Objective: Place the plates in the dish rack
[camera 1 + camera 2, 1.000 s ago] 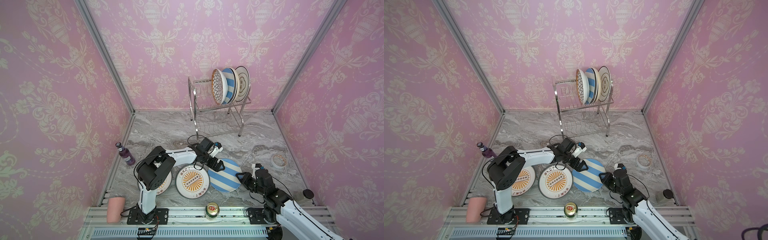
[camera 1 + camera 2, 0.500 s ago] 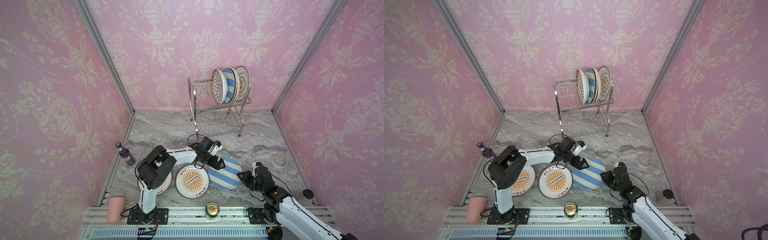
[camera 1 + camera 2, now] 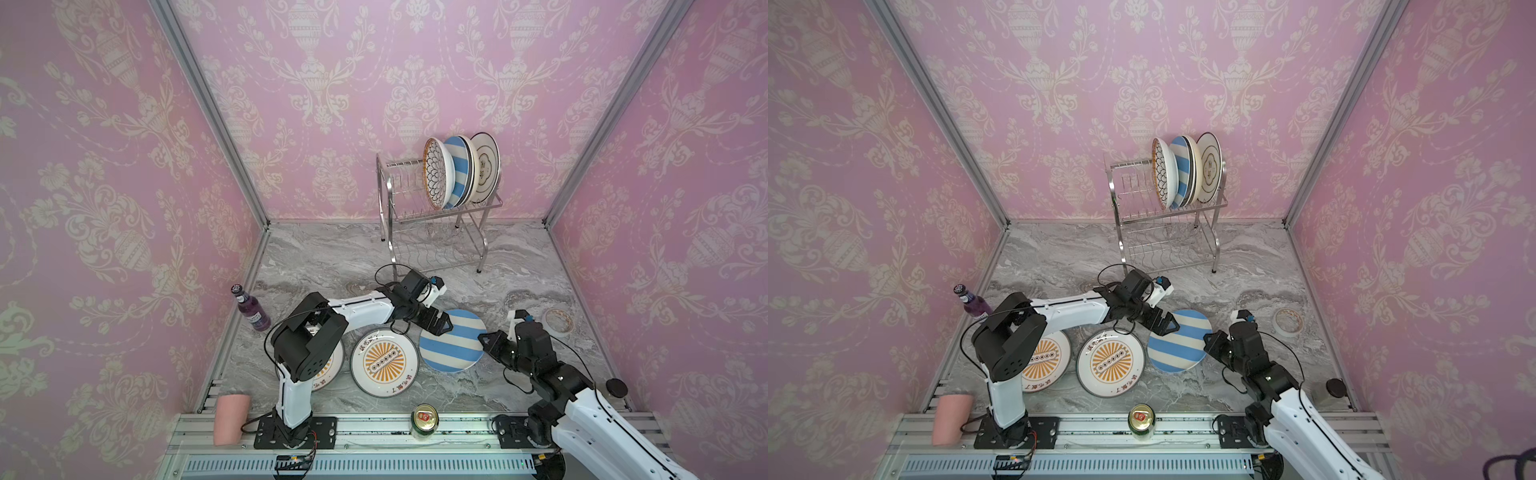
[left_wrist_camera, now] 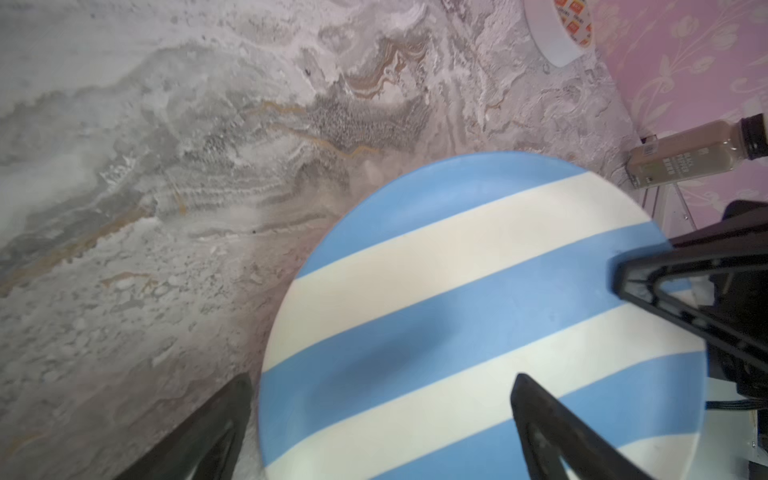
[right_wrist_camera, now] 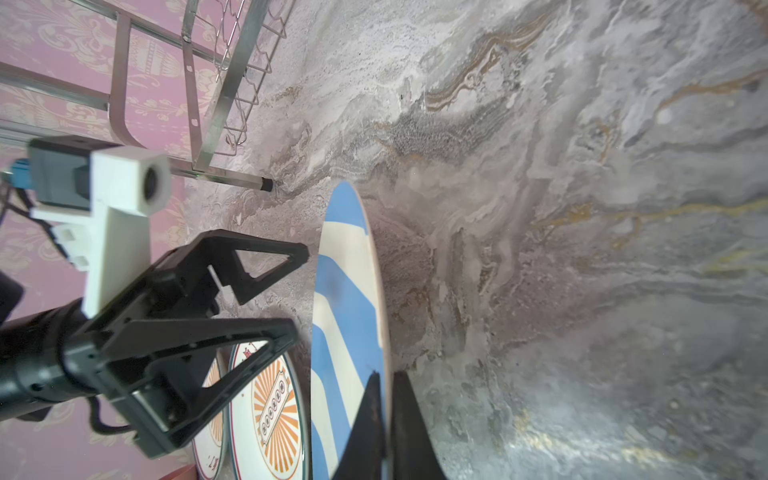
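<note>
Blue-and-white striped plate (image 3: 451,347) sits with its rim pinched in the right hand (image 3: 482,337), and the open left hand (image 3: 438,324) is over the opposite edge. Two orange sunburst plates (image 3: 384,361) lie flat on the worktop beside the left hand. The steel dish rack (image 3: 432,237) stands well beyond both hands, with a floral plate (image 3: 434,174), a second striped one (image 3: 457,166) and a black-lined white one (image 3: 484,168) upright on its top tier.

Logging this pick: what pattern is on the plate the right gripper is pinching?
Broad blue and white stripes across the plate, clearest in the left wrist view.
</note>
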You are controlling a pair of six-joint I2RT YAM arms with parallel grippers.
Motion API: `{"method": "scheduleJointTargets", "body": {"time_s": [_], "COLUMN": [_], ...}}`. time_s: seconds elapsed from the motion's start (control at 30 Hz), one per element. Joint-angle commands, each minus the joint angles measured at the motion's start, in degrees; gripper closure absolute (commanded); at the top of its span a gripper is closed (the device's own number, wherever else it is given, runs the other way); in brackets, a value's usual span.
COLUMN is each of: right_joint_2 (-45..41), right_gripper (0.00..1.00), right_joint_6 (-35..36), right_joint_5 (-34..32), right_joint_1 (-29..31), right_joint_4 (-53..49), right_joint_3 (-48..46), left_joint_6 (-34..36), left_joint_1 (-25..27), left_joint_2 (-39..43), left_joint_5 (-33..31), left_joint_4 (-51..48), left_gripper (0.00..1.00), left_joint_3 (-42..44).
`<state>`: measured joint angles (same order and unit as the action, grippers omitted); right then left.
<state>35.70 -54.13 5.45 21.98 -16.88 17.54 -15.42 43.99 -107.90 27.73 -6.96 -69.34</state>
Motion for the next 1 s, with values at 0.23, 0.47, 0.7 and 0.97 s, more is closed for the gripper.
{"method": "scheduleJointTargets", "body": {"time_s": [0.23,0.47,0.7,0.97], "right_joint_2": [3.58,8.09,17.67,31.51], "right_gripper": [1.0,1.0,1.0,1.0], "right_joint_6": [17.22,27.74,36.68,43.02], "right_joint_5": [-10.51,-16.31,-20.19,-23.58], "right_joint_1": [-0.27,0.04,8.52,17.55], "right_joint_4": [-21.45,-30.82,-32.2,-30.68], "right_joint_3": [19.27,39.24,62.18,82.8], "left_joint_6": [1.46,-0.3,-1.94,-4.23], "left_joint_1": [-3.12,-9.06,-17.49,-22.87], "left_joint_2": [12.64,21.17,29.48,34.98], "left_joint_5": [-4.51,-5.94,-7.7,-5.93], "left_joint_4": [-2.68,-3.02,-4.09,-4.18], "left_gripper": [0.01,0.01,0.01,0.01], "left_joint_3": [-2.03,0.36,4.34,6.09]}}
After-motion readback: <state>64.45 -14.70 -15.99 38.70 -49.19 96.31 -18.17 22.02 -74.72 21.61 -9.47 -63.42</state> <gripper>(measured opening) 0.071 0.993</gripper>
